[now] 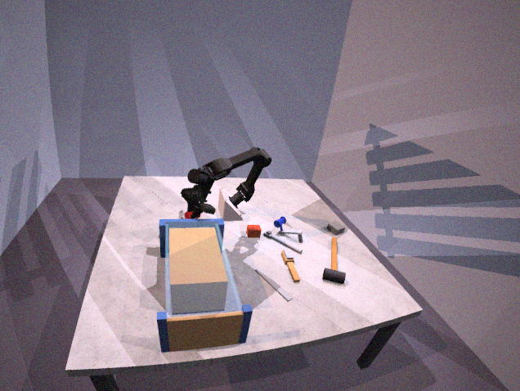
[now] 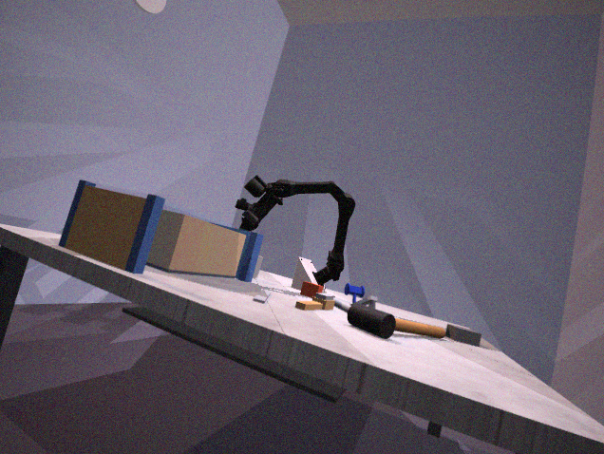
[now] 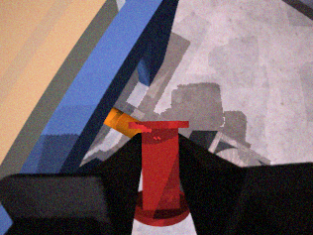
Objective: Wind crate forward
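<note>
The tan box-shaped crate [image 1: 197, 256] [image 2: 199, 243] sits inside the blue-posted, clear-panelled cubby [image 1: 163, 332] [image 2: 146, 234] [image 3: 94, 93] on the desk [image 1: 336, 311] [image 2: 439, 386]. My black fingers [image 1: 195, 215], slightly parted, are closed on a red flanged cylindrical grip [image 1: 189, 214] [image 3: 160, 168].

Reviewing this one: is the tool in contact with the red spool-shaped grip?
Touching. The wrist view shows the tool with a finger against each side of the red spool-shaped grip.
</note>
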Controlling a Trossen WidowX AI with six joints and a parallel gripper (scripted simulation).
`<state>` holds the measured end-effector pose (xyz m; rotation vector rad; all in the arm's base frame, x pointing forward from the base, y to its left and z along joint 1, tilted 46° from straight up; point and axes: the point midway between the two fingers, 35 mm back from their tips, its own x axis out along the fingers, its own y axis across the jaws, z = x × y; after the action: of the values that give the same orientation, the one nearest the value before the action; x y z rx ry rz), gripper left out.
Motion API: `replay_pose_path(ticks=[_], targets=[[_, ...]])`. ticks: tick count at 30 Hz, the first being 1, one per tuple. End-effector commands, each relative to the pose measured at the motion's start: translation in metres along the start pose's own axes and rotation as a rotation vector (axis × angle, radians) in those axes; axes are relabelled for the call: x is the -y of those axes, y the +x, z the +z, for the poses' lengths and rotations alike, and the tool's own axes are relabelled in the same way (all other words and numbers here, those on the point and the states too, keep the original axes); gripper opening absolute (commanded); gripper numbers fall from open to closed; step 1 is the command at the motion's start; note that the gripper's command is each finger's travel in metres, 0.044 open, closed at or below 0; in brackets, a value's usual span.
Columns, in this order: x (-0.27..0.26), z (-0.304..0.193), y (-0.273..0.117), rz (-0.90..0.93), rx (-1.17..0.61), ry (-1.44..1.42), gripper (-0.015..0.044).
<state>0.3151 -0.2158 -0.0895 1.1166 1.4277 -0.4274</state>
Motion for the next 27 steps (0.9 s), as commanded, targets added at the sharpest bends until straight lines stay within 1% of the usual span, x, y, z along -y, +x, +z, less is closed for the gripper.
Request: replay_pose_path(ticks=[1, 27], targets=[[-0.005, -0.014, -0.001, 0.007, -0.031, 0.009, 0.0], [-0.009, -0.045, -0.016, 0.007, -0.033, 0.01, 0.0]])
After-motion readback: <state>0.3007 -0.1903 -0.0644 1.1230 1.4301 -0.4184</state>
